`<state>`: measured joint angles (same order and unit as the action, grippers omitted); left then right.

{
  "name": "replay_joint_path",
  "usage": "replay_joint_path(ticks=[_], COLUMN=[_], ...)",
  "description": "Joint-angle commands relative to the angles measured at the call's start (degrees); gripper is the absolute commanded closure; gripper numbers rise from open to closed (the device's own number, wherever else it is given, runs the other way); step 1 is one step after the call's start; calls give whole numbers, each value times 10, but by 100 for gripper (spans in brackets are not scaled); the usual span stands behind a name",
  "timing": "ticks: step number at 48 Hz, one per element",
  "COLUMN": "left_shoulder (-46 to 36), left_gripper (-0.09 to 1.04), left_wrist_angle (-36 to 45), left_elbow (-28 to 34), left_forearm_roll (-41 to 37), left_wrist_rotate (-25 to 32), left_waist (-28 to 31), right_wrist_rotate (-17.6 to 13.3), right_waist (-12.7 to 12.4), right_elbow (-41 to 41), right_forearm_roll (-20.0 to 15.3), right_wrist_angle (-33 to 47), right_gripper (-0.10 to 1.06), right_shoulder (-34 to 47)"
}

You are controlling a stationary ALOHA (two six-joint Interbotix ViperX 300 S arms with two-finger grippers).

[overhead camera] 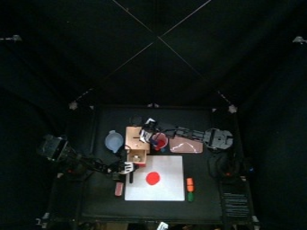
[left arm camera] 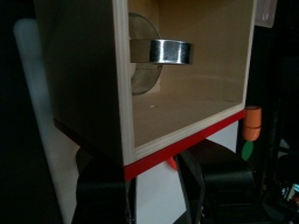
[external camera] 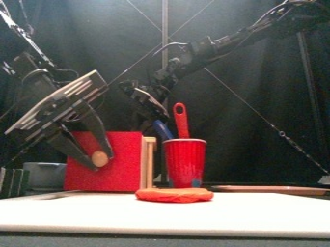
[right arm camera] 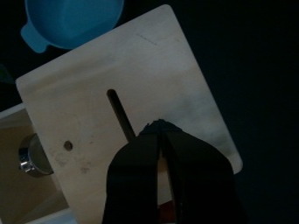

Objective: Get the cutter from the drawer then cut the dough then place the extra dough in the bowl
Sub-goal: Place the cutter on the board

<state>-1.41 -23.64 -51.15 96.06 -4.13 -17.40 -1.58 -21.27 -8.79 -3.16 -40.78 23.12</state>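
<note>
The cutter (left arm camera: 172,51) lies at the back of the open drawer (left arm camera: 193,101), held by the left gripper (left arm camera: 155,166) pinching its red front (left arm camera: 201,137); the right gripper (right arm camera: 163,133), fingers pressed together, should spread before reaching in.

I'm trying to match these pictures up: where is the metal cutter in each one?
Top: too small to make out.
Front: hidden behind the red drawer front.
Left wrist: the cutter sits inside the open drawer.
Right wrist: at the picture's edge, in the same drawer.
Shared landmark: the wooden box, seen in every view.
</note>
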Motion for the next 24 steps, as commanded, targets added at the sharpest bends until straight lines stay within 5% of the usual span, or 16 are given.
replay_joint_path(ticks=[1,13,24], left_shoulder=[4,2,-18], left_gripper=[34,17,15], left_wrist_angle=[3,4,7], left_elbow=[18,18,15], left_forearm_roll=[-2,-2,-11], left_wrist_rotate=[2,3,5], left_waist=[-5,-6,-9], right_wrist_rotate=[0,0,0], right_waist=[-3,-3,-1], right_elbow=[-6,-6,-8], right_forearm_roll=[-1,-1,0], right_wrist_angle=[-1,-2,-2], right_gripper=[92,92,92], right_shoulder=[-11,-12,-12])
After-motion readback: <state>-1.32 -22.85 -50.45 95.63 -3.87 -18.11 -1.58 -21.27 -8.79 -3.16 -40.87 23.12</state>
